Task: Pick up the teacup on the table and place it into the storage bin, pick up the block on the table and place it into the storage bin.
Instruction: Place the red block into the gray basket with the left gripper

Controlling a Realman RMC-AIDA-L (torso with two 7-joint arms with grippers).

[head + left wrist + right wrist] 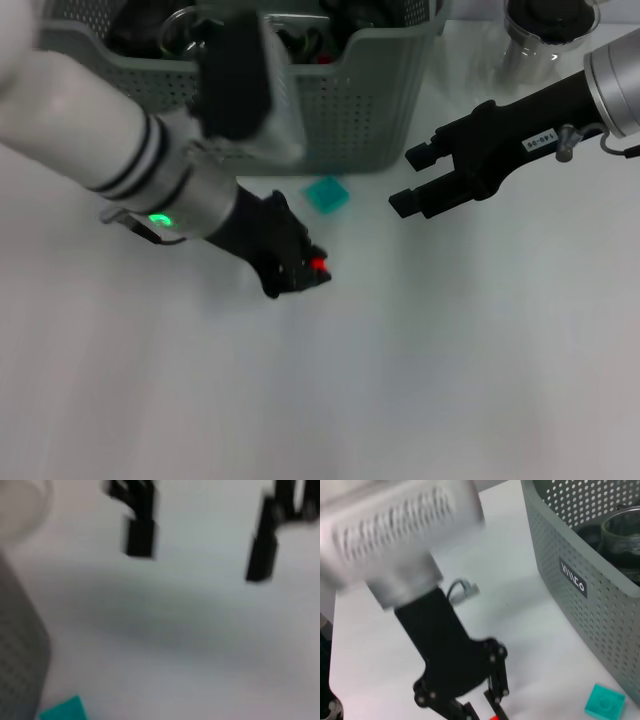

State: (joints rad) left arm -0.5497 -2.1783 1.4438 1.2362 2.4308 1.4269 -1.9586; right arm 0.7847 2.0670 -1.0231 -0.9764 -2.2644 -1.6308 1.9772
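1. While the left gripper [296, 272] hangs low over the table [420, 380], I cannot tell its finger state.
2. Teal block [326, 194] lies just beyond, beside the storage bin [360, 110], ungrasped.
3. Right gripper [412, 178] hovers nearby, fingers apart.
4. Risk: both arms near the block could collide.

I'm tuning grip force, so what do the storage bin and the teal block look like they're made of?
The storage bin looks like moulded matte grey-green plastic: walls evenly perforated with round holes, corners rounded. The teal block appears to be smooth, hard plastic, with crisp edges and a round stud-like mark on top, though its material can't be confirmed.
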